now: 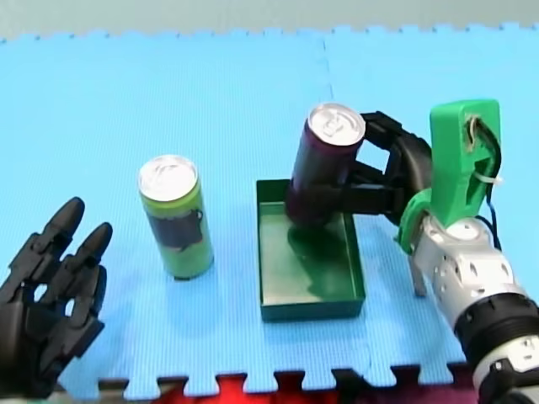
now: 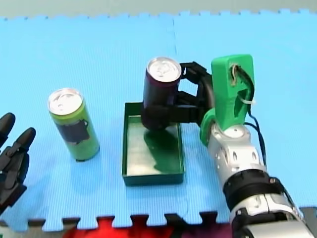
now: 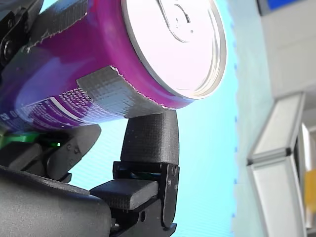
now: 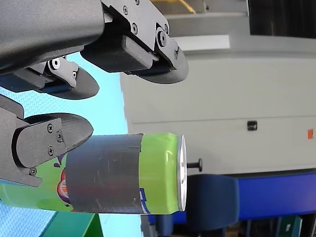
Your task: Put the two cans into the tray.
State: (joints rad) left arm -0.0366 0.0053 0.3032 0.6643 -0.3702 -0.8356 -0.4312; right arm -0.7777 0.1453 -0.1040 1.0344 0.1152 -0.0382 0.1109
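**Purple can held tilted over tray; green can on mat**

Right arm comes in from the lower right, forearm angled up toward the tray [image 1: 312, 310]. A green mount [image 1: 463, 160] sits upright on its wrist. Right robot hand [image 1: 387, 172] reaches leftward at the tray's far end, dark fingers wrapped around the purple can [image 1: 324, 164] at mid-body. The can is tilted, with its silver top leaning away and toward the hand and its base over the far end of the tray. Cannot tell whether the base touches the tray floor.

First wrist view: one ribbed finger pad [image 3: 148, 138] presses against the can's side, just below a patch of grey tape [image 3: 103, 89].

Left robot hand [image 1: 50, 295] is at the near left corner of the blue mat [image 1: 168, 93], palm toward the scene, fingers uncurled, holding nothing. It is well apart from the green can [image 1: 175, 219].

Green can stands upright on the mat, left of the tray and not touching it.

Labels: small white print on the purple can, too small to read. A dark band covers the green can's middle, so no brand is legible. Second wrist view shows that band as grey tape [image 4: 103, 173]
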